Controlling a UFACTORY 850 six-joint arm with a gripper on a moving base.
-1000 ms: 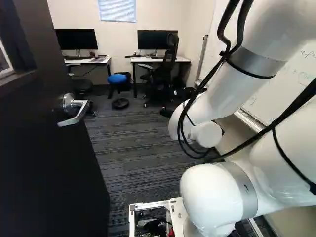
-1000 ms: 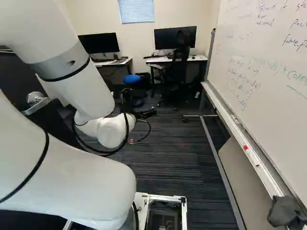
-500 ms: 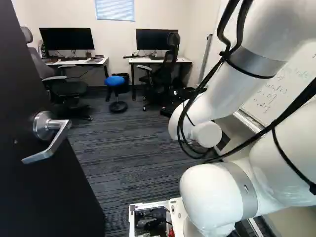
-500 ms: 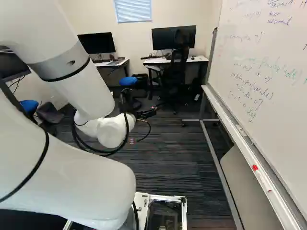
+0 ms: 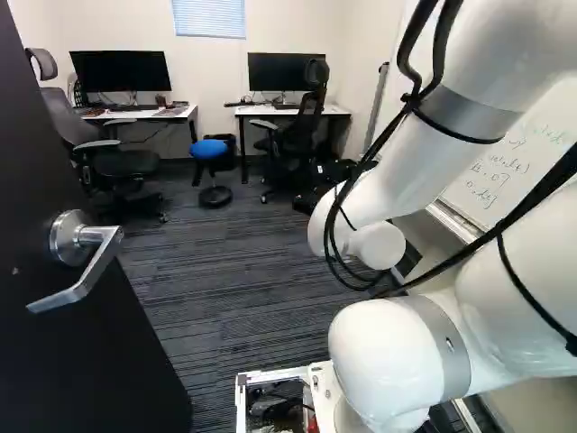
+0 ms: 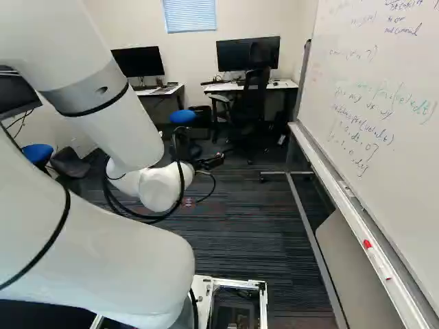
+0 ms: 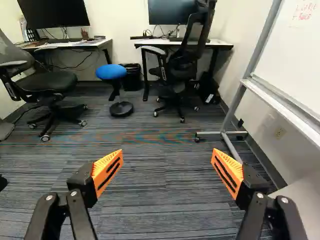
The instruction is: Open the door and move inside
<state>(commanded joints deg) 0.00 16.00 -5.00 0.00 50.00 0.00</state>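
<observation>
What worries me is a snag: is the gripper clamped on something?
No, in the wrist view the gripper stands open, its orange pads wide apart with carpet showing between them.

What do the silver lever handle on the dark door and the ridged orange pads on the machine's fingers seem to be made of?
The silver lever handle looks like metal with a satin finish: grey, with soft highlights.

The orange pads look like matt rubber or flexible plastic, judging by their fine ridges and slots; the pictures can't settle which.
</observation>
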